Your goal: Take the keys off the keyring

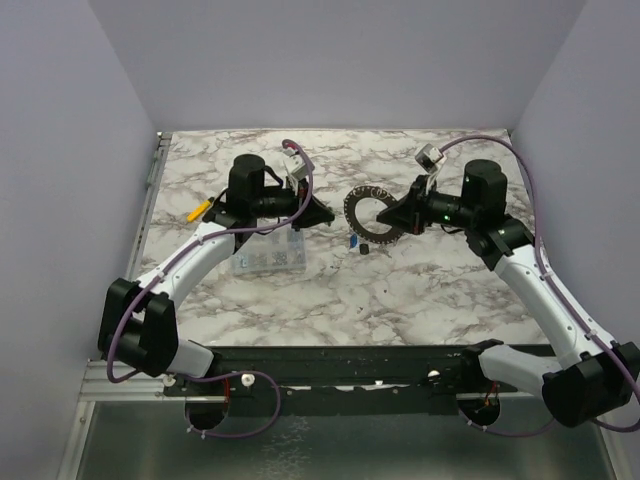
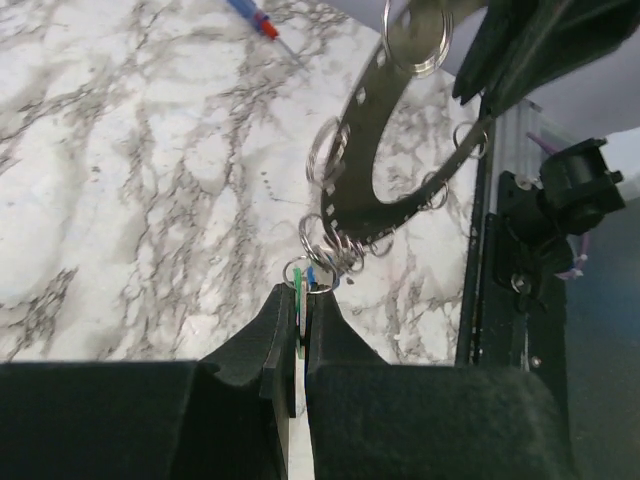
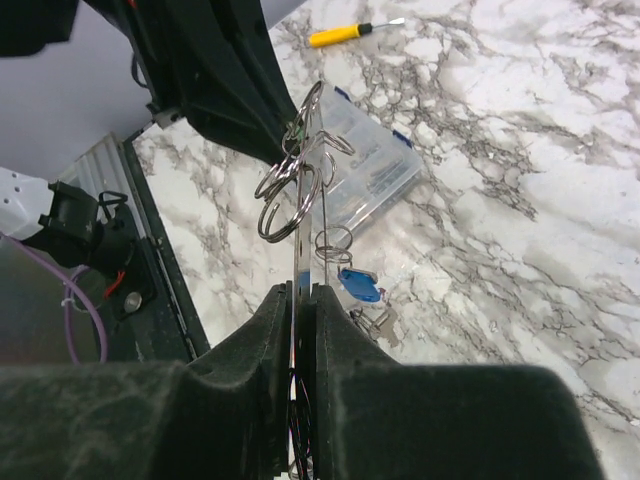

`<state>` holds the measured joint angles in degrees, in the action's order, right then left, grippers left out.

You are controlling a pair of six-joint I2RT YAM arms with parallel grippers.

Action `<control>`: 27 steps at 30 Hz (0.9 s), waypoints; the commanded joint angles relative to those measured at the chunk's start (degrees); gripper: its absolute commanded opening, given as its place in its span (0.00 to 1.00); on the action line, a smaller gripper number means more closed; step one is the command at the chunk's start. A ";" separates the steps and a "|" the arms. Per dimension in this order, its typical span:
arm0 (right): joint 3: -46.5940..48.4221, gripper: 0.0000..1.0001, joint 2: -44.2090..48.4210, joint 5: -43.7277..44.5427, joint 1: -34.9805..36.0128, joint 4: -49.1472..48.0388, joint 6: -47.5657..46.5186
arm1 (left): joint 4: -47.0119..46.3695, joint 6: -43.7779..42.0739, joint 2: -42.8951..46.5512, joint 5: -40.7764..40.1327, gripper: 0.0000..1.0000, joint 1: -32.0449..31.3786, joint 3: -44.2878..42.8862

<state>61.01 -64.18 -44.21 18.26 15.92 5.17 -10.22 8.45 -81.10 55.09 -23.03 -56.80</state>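
Observation:
The keyring [image 1: 368, 192] is a large flat grey ring held up off the table between both grippers. My right gripper [image 1: 393, 224] is shut on its right rim; in the right wrist view the ring [image 3: 303, 240] stands edge-on between my fingertips [image 3: 303, 292]. My left gripper [image 1: 324, 216] is shut on a green-headed key [image 2: 299, 282] that hangs by small split rings from the keyring [image 2: 362, 130]. A blue part shows beside the green head. A blue-headed key [image 3: 360, 284] and a silver key [image 3: 380, 321] hang from split rings on the keyring.
A clear compartment box [image 1: 268, 256] lies by the left arm, also in the right wrist view [image 3: 372, 168]. A yellow screwdriver [image 1: 200, 210] lies at the far left. A blue and red screwdriver [image 2: 256, 16] lies farther off. The table's black front rail [image 2: 520, 250] is near.

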 commanded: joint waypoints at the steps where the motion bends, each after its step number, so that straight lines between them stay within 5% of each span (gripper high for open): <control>1: -4.72 0.01 0.68 -3.80 -0.54 -9.99 3.32 | 23.59 -15.06 2.66 -11.13 0.00 -0.42 -7.03; 7: -9.72 0.25 1.05 -8.24 -0.60 -14.37 3.34 | 42.56 -30.37 1.76 -22.04 0.00 -3.32 -17.66; 17: -13.25 0.73 4.74 -8.66 -1.64 -10.24 -1.99 | 54.66 -45.00 -1.13 -29.39 0.00 -11.93 -28.88; 27: -8.49 0.84 7.89 -9.22 -1.65 0.82 -15.77 | 59.45 -64.88 -0.41 -37.53 0.00 -20.06 -30.30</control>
<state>49.43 -58.43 -51.37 16.80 10.37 -2.13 45.76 -42.92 -82.94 23.40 -40.12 -86.80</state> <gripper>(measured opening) 0.834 0.050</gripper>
